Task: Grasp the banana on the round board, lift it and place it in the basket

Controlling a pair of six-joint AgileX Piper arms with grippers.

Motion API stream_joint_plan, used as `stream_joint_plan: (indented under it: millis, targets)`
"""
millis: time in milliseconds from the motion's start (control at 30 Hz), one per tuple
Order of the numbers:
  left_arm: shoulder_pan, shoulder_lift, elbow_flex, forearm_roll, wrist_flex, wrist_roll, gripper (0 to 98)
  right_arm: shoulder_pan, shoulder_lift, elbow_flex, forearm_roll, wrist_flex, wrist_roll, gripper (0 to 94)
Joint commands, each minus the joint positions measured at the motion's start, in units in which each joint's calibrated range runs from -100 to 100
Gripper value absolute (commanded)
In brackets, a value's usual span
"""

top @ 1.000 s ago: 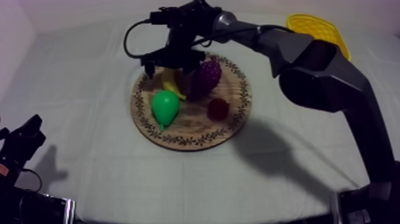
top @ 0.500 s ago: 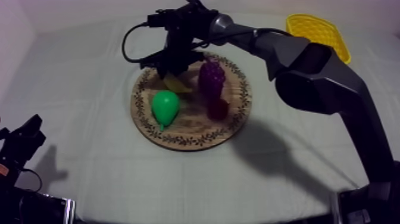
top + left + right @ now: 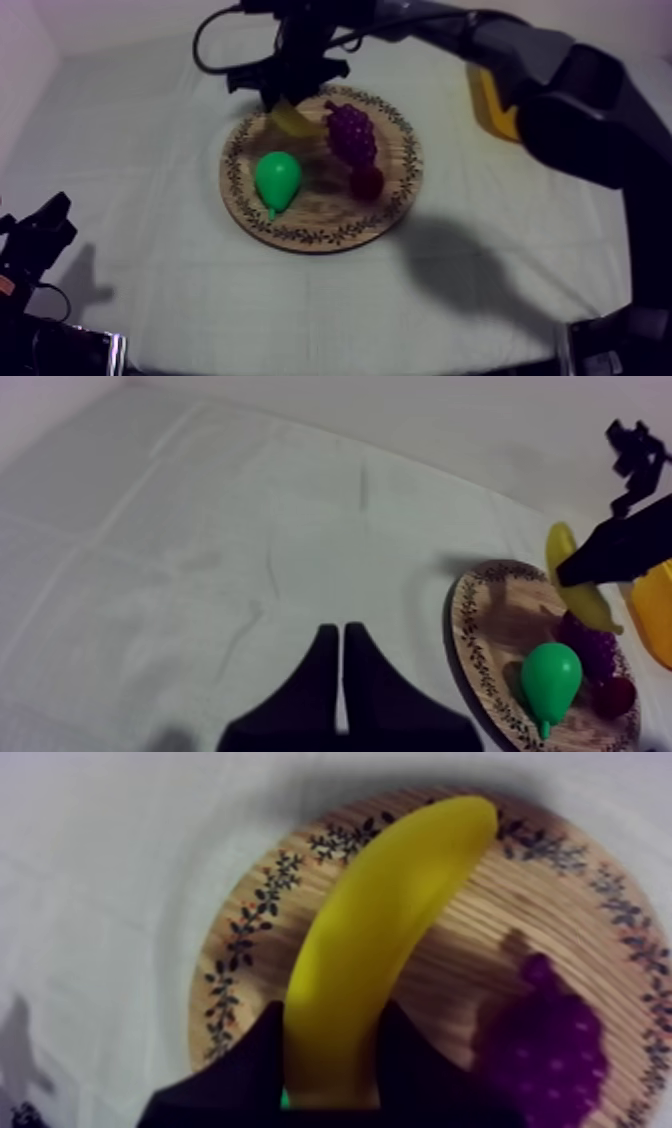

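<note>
Item count on the worktop (image 3: 150, 150): one wooden board (image 3: 325, 215) (image 3: 490, 626) (image 3: 480, 942), one yellow basket (image 3: 492, 105) (image 3: 655, 601), one banana (image 3: 292, 120) (image 3: 590, 604) (image 3: 390, 922), one pear (image 3: 277, 180) (image 3: 550, 676), one bunch of grapes (image 3: 350, 135) (image 3: 595, 646) (image 3: 545, 1042) and one small red fruit (image 3: 366, 183) (image 3: 613, 696). The right end effector (image 3: 285, 95) (image 3: 332, 1014) is clamped around the middle of the banana, one black finger on each side. One end of the banana points out over the patterned rim, and the fruit appears clear of the wood above the far left part of the board. Three fruits lie on the board: the pear at the left, the grapes at the far right, and the small red fruit just beside the grapes on the near side. The basket sits well apart from the board at the far right, partly hidden behind the right arm. The left end effector (image 3: 50, 215) (image 3: 340, 631) sits low at the left of the worktop, its two fingers together as a narrow wedge with nothing between them.
</note>
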Motion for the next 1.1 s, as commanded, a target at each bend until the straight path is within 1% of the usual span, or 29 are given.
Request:
stream_joint_plan:
  millis: [0,133,267,533,667,800,933,1067]
  targets:
    - [-0.02,-0.01,0.01,-0.02,0.01,0.01,0.1,0.69,-7.60,6.41,-0.25,-0.91,0.24,9.9]
    - [-0.02,-0.01,0.01,-0.02,0.01,0.01,0.1,2.83,-16.27,15.93,-0.18,-3.29,0.69,10.1]
    - [-0.02,-0.01,0.01,-0.02,0.01,-0.01,0.1,6.55,-24.53,25.94,0.47,-5.99,1.51,10.3]
    - [-0.02,-0.01,0.01,-0.02,0.01,-0.01,0.1,18.73,-36.22,40.49,0.18,-9.36,5.87,10.5]
    - [-0.02,-0.01,0.01,-0.02,0.01,-0.01,0.1,24.65,-37.95,43.48,0.09,-10.09,7.92,10.5]
    - [-0.02,-0.01,0.01,-0.02,0.01,0.00,0.1,29.23,-37.95,45.10,0.17,-11.40,9.50,10.5]
    - [-0.02,-0.01,0.01,-0.02,0.01,0.01,0.1,32.37,-36.77,45.22,0.38,-12.09,10.58,10.6]
    - [-0.02,-0.01,0.01,-0.02,0.01,0.00,0.1,34.46,-34.53,44.00,0.56,-12.56,11.31,10.6]
